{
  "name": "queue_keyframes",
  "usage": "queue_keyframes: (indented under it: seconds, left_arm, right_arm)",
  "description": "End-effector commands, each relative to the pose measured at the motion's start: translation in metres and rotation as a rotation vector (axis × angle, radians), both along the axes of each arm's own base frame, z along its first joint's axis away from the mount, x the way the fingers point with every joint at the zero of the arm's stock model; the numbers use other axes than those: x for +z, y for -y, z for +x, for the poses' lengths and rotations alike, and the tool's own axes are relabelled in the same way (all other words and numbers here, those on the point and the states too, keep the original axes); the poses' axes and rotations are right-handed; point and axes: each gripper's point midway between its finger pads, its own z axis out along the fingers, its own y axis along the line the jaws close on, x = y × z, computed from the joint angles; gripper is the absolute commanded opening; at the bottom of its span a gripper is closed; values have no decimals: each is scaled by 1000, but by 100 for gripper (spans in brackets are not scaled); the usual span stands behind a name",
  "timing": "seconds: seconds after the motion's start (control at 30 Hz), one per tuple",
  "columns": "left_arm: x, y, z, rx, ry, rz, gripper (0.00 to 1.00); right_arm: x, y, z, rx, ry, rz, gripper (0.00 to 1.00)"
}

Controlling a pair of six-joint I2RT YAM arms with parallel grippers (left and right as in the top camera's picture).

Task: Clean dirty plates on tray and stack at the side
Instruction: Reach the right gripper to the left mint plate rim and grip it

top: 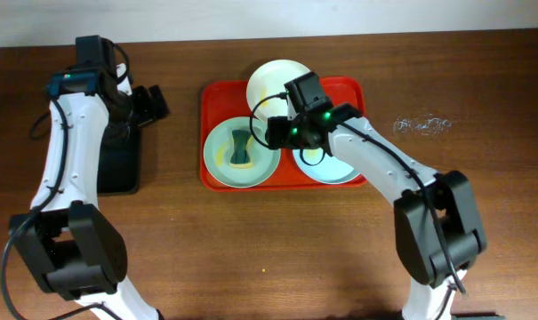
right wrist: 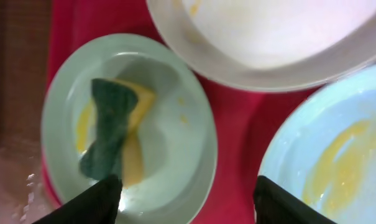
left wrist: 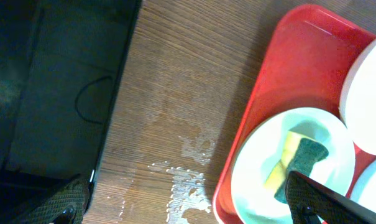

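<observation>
Three plates (top: 217,149), one sponge (right wrist: 113,134) lay on one red tray (top: 217,98) below right end effector (right wrist: 186,186), apart. Left end effector (left wrist: 191,199) apart; droplets (left wrist: 183,182) beneath showed in both wrist views.

Three plates: one white plate (top: 277,78) ahead of the right gripper (top: 282,133), one green plate (top: 220,142) to its left, one blue plate (top: 340,171) to its right. One sponge (top: 241,149). One red tray (top: 217,93). One black tray (top: 117,173).

Red tray (top: 217,98). Cream plate (top: 270,82). Pale blue-green plate (top: 220,142), yellow smears; second blue-green plate (right wrist: 324,124), yellow streak. Sponge (top: 241,149) dark green, yellow. Brown wood-grain tabletop (top: 269,240). Black tray (top: 117,169).
</observation>
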Motion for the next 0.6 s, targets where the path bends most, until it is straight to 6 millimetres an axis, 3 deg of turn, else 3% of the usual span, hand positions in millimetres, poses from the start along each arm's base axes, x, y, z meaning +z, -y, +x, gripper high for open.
queue_keyframes:
  seconds: [0.0, 0.07, 0.27, 0.33, 0.43, 0.57]
  left_arm:
    - [1, 15, 0, -38, 3, -4, 99]
    - [1, 25, 0, -67, 4, -3, 99]
    - [1, 35, 0, -92, 3, -2, 99]
    - [1, 35, -1, -92, 1, -2, 99]
    - [0, 35, -2, -92, -4, -2, 100]
    - [0, 35, -2, -107, -2, 3, 99]
  right_arm:
    - [-25, 3, 8, 0, -2, -62, 70]
    - [-42, 2, 7, 8, -26, -71, 69]
    - [-46, -12, 6, 102, 22, -99, 67]
    - [-47, -3, 10, 76, 38, -145, 67]
    - [-39, 19, 12, 26, 37, -250, 73]
    - [4, 13, 7, 47, 14, -225, 79]
